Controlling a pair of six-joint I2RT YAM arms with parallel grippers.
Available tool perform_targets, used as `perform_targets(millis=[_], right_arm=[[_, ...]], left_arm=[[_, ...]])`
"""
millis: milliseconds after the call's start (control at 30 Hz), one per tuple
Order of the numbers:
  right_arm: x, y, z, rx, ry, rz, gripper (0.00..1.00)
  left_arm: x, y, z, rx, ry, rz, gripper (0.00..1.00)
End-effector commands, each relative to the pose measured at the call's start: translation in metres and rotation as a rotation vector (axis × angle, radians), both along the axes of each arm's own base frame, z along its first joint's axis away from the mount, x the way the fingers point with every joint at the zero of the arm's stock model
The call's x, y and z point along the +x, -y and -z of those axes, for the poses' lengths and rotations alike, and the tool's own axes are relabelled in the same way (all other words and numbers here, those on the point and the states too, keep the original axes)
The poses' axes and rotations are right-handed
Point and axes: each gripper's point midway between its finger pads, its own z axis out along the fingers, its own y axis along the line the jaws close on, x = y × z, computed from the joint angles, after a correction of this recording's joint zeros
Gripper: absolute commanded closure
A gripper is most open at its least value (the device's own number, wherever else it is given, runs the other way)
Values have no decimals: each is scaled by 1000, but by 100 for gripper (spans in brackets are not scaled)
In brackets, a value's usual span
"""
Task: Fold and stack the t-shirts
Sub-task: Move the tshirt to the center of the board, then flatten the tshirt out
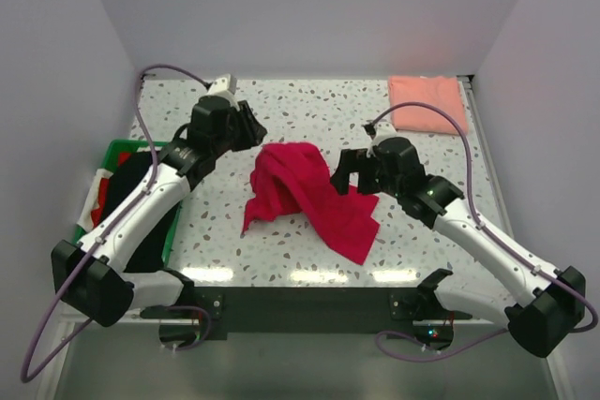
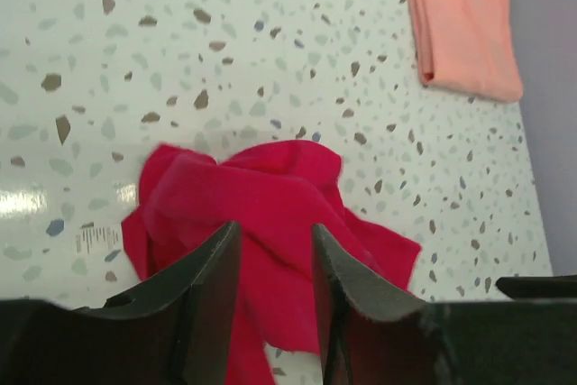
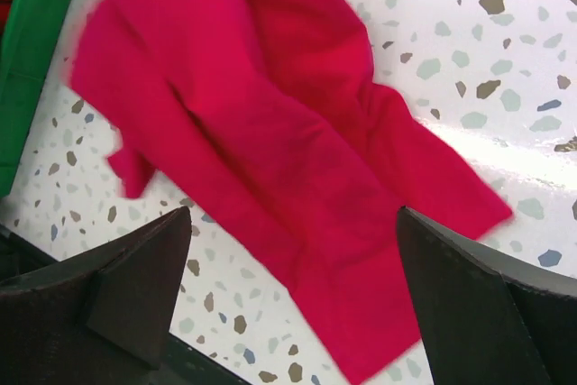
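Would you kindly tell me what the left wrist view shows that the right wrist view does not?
Only the left wrist view shows the folded salmon pink t-shirt, lying by itself. Only the right wrist view shows the green crate, at the picture's left edge. Both show the crumpled crimson t-shirt on the speckled table.

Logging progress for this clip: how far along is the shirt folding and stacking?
Done: the pink shirt lies folded at the far right corner of the table. In hand: nothing gripped; the red shirt lies crumpled mid-table, with the left gripper and the right gripper open on either side of it. Left: folding the red shirt and stacking it with the pink one. The green crate holds more cloth.
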Motion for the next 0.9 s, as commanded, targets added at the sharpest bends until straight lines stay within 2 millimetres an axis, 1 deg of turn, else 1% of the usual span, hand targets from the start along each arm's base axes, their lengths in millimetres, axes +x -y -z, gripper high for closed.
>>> perform_targets(millis=[0,33,67,100,133,233,267,300,333,367,400,433,467,533,567,633,667,800,867], right_arm=[[3,12,7,-15,5,71,1],[2,12,9,-19,-2,71,1],[0,13,17,-26,-23,76,1],[-1,13,21,-27,-35,75,1],[-5,13,31,-31,-58,68,1],[-12,13,51,-26,-101,71,1],[-18,18,67,-39,-137,89,1],[-20,20,73,-39,-150,99,2],[-24,22,79,-39,-165,105,2],[-31,26,93,-47,-193,119,3],[-34,28,98,-34,-212,137,5],[-37,29,101,-25,-222,146,6],[-44,33,109,-20,-234,158,7],[-51,39,117,-5,-264,198,9],[-57,43,123,-6,-279,213,10],[-64,49,130,-3,-308,248,11],[-70,53,136,-4,-333,268,12],[-80,61,148,-15,-382,312,12],[-83,65,154,-19,-402,338,12]], left_arm=[[-7,7,8,-77,23,30,58],[-12,7,14,-83,20,38,58],[-22,9,37,-75,-32,70,58],[-28,8,49,-64,-61,72,58],[-40,4,73,-53,-117,76,59],[-61,-1,107,-61,-194,70,60],[-74,-10,134,-43,-251,43,62],[-80,-14,139,-52,-259,27,63],[-87,-15,149,-69,-288,2,64],[-101,-25,170,-52,-346,-36,66],[-105,-32,173,-51,-342,-81,67],[-112,-35,180,-66,-365,-117,67],[-124,-48,199,-33,-408,-173,68],[-133,-56,205,-62,-418,-231,68],[-142,-64,218,-48,-448,-260,68],[-149,-67,224,-78,-464,-296,68],[-156,-72,232,-70,-489,-316,68],[-160,-76,240,-79,-510,-352,64],[-155,-72,237,-91,-492,-341,61]])
